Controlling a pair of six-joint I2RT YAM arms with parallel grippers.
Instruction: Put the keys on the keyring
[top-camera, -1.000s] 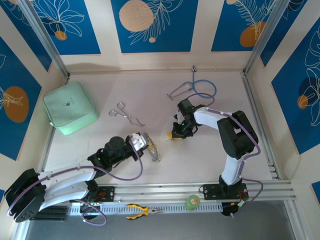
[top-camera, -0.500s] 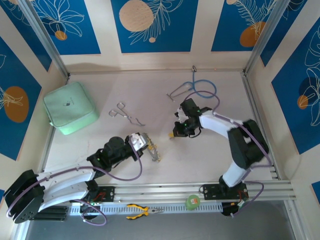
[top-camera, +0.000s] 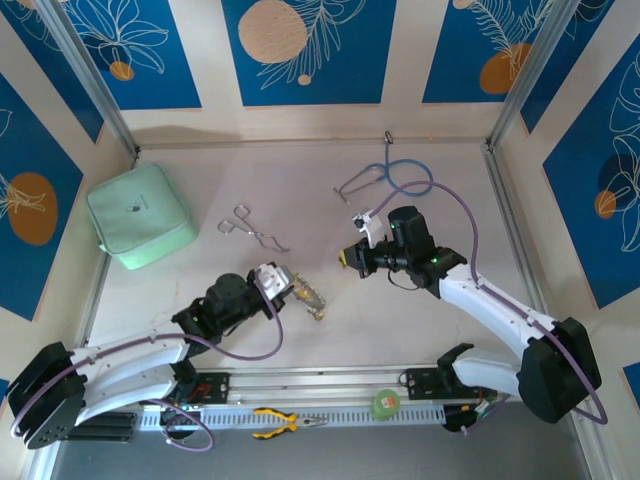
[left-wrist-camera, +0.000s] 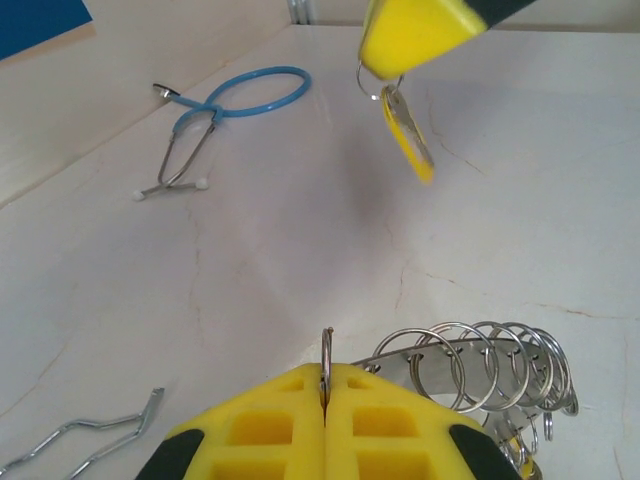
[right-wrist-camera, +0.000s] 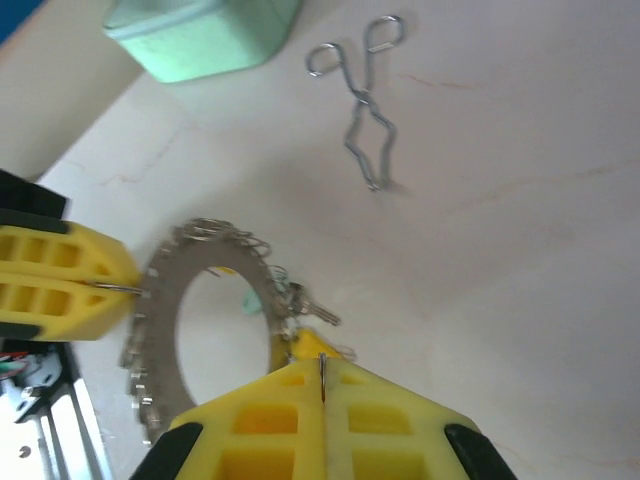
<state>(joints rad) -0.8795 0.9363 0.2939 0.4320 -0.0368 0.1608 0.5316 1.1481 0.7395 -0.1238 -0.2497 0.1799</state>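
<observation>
Left end effector (left-wrist-camera: 326, 378) is clenching the stiff keyring (right-wrist-camera: 160, 310) by a rim loop; right end effector (right-wrist-camera: 322, 372) is pinching a light, probably slippery key (left-wrist-camera: 408, 135) by its loop.

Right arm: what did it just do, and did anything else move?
The right gripper closed on a small yellow-headed key and lifted it off the table, elbow swinging outward. The left gripper kept clamping the wide silvery keyring; everything else stayed put.
</observation>
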